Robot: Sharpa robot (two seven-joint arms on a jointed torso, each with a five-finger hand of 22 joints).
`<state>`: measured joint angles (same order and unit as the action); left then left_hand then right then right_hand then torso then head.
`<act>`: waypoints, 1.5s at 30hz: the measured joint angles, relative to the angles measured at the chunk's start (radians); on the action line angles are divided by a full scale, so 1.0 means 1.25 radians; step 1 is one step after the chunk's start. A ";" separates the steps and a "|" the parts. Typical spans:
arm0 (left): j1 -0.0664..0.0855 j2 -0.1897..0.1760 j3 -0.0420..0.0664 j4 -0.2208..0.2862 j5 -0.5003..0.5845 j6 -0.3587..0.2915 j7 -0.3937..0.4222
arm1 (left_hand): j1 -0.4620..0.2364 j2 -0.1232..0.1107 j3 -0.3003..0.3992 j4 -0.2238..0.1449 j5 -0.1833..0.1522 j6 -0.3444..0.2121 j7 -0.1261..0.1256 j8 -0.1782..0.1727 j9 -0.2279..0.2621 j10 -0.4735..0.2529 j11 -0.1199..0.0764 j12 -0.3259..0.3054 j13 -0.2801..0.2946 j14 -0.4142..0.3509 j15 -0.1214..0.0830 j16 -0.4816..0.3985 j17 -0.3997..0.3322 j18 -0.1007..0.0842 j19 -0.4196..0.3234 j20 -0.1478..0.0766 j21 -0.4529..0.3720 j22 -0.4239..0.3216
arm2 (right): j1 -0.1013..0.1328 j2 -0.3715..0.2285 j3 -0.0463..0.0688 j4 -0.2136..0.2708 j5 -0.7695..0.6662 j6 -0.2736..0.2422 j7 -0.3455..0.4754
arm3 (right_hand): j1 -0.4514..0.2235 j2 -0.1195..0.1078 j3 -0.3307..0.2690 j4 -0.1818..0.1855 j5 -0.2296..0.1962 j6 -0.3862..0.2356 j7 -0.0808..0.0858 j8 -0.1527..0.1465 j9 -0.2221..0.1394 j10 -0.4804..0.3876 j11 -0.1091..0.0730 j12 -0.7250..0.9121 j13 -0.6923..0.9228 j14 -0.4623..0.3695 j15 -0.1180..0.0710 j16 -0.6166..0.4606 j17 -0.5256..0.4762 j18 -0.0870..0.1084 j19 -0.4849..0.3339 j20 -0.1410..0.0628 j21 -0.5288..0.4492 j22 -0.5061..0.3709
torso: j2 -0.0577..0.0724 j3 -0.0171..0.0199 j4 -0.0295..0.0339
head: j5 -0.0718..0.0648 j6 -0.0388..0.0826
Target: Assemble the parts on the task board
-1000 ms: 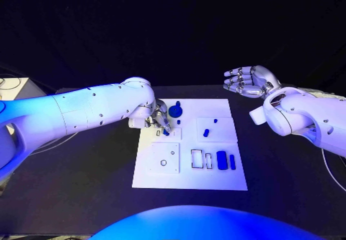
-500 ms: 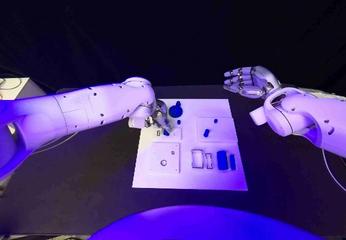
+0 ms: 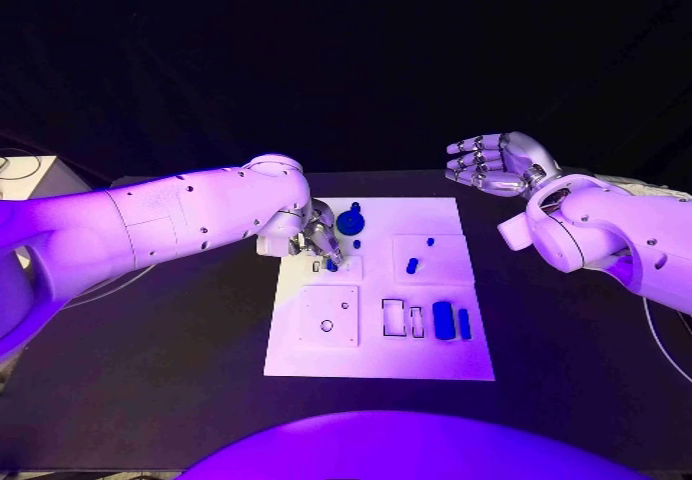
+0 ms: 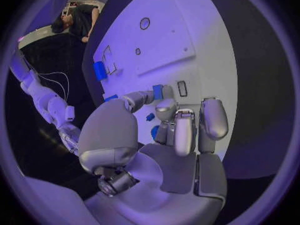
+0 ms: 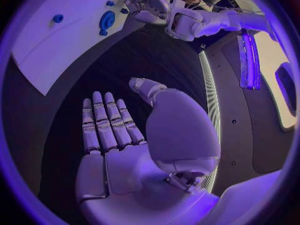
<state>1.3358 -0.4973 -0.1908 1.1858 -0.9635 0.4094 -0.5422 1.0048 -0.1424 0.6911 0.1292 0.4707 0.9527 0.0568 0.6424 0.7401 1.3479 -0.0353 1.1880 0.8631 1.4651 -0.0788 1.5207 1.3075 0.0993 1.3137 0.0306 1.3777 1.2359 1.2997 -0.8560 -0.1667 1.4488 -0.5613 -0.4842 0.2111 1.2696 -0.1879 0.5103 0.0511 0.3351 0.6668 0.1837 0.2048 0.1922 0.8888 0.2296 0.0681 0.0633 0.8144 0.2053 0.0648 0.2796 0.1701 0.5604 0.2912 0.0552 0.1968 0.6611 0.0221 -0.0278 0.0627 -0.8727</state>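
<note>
One task board lies on one black table. Two hands are present: left hand, right hand.

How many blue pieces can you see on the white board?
7, maybe more under the left hand: a round blue piece at the far edge, a tiny one below it, one at the fingers, two mid-board, two bars nearer.

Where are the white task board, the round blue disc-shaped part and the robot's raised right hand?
White task board (image 3: 378, 365): head view, bare near edge.
Round blue disc-shaped part (image 3: 349, 223): head view, its top face.
Right hand (image 3: 495, 166): head view, its middle.
</note>
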 measured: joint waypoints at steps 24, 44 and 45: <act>0.001 0.020 -0.001 -0.024 0.002 0.015 -0.009 | -0.031 0.032 -0.009 -0.015 -0.030 0.019 -0.010 0.003 0.000 0.001 0.001 0.004 0.007 0.000 0.000 0.003 0.000 0.000 0.003 0.003 0.003 0.004 | 0.000 -0.002 0.000 0.002 0.000 0.006 -0.001 | 0.000 0.000 -0.004 0.000 0.000 0.000 0.000 -0.005 -0.003 0.000 0.000 0.000 0.000 -0.012 0.006 0.000 -0.013 -0.008 -0.029 0.000 -0.003 -0.019 | 0.000 0.0000 -0.0001 | -0.001 0.000; 0.000 0.020 -0.002 -0.025 0.001 0.018 -0.010 | -0.070 0.009 -0.062 -0.046 -0.102 0.026 -0.030 0.003 -0.012 0.004 -0.002 0.007 0.010 0.000 -0.006 0.003 0.000 0.000 0.008 0.009 0.000 0.002 | 0.000 -0.002 0.000 0.002 0.000 0.011 0.000 | 0.000 0.000 -0.009 0.000 0.000 0.000 0.000 -0.011 -0.005 -0.003 0.003 0.000 0.000 -0.020 0.009 0.000 -0.020 -0.007 -0.052 -0.001 -0.003 -0.030 | 0.000 -0.0005 0.0004 | -0.003 0.000; 0.000 0.020 -0.002 -0.025 0.001 0.018 -0.010 | -0.070 0.009 -0.067 -0.041 -0.109 0.026 -0.032 0.003 -0.013 0.004 -0.002 0.007 0.010 0.000 -0.006 0.003 0.000 0.000 0.008 0.009 0.000 0.002 | 0.000 -0.002 0.000 0.002 0.000 0.011 0.000 | 0.000 0.000 -0.009 0.000 0.000 0.000 0.000 -0.011 -0.005 -0.003 0.003 0.000 0.000 -0.020 0.009 0.000 -0.021 -0.007 -0.053 -0.002 -0.003 -0.030 | 0.000 -0.0005 0.0006 | -0.003 0.000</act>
<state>1.3355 -0.4726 -0.1929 1.1542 -0.9619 0.4319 -0.5546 0.9173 -0.1312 0.6077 0.0778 0.3343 0.9846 0.0173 0.6456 0.7243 1.3535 -0.0374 1.1966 0.8750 1.4651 -0.0861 1.5245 1.3074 0.0992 1.3242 0.0413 1.3772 1.2379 1.2998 -0.8590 -0.1667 1.4515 -0.5607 -0.4701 0.2105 1.2697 -0.1880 0.4993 0.0509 0.3351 0.6669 0.1837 0.1913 0.1861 0.8852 0.2333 0.0682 0.0633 0.7892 0.2160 0.0648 0.2534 0.1617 0.4941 0.2892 0.0515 0.1590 0.6608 0.0215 -0.0270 0.0593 -0.8727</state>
